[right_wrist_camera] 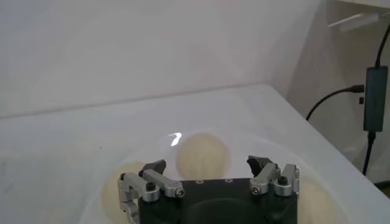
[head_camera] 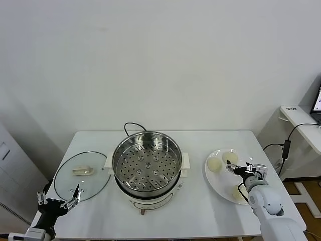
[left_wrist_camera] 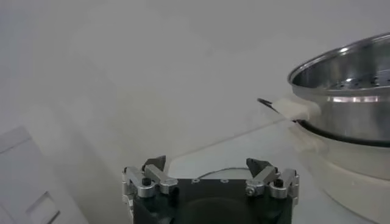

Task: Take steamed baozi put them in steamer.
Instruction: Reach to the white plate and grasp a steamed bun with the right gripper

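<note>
Plain white wall (head_camera: 160,60) behind a white table (head_camera: 200,211), white side desk (head_camera: 301,125) at right.

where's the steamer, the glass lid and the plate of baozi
steamer (head_camera: 146,163): head view, on its perforated steel tray
glass lid (head_camera: 95,181): head view, on the clear glass beside its white handle
plate (head_camera: 214,178): head view, on its bare white rim

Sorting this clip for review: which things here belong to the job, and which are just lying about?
Job:
baozi, more of them by it on the plate
steamer, tray bare
right end effector, open over the plate

Lying about:
glass lid
left end effector, open, idle by the lid
</note>
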`<move>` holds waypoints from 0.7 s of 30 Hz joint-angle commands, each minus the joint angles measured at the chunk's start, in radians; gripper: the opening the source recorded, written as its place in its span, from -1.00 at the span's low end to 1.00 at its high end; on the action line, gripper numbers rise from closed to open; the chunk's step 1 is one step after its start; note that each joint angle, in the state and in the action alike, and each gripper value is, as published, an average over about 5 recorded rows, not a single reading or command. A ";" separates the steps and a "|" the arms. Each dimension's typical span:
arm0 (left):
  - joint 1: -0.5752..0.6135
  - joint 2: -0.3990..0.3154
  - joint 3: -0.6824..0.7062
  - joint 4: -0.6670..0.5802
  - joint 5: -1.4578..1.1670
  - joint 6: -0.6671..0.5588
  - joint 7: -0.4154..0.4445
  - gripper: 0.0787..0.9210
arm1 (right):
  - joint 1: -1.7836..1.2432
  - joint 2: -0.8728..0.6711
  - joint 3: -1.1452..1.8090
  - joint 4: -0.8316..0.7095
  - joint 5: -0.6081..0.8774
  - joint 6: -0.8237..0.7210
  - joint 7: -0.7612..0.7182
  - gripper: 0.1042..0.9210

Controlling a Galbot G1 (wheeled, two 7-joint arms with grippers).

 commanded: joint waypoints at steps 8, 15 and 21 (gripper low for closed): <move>0.003 0.005 -0.006 0.004 -0.006 -0.008 0.002 0.77 | 0.050 -0.377 -0.031 -0.062 -0.214 0.187 -0.616 0.76; 0.003 -0.003 -0.003 0.000 -0.005 -0.013 0.002 0.77 | 0.521 -0.657 -0.362 -0.320 -0.567 0.398 -1.160 0.76; 0.000 -0.004 -0.002 -0.006 -0.004 -0.012 0.000 0.77 | 0.954 -0.631 -0.767 -0.448 -0.824 0.438 -1.406 0.76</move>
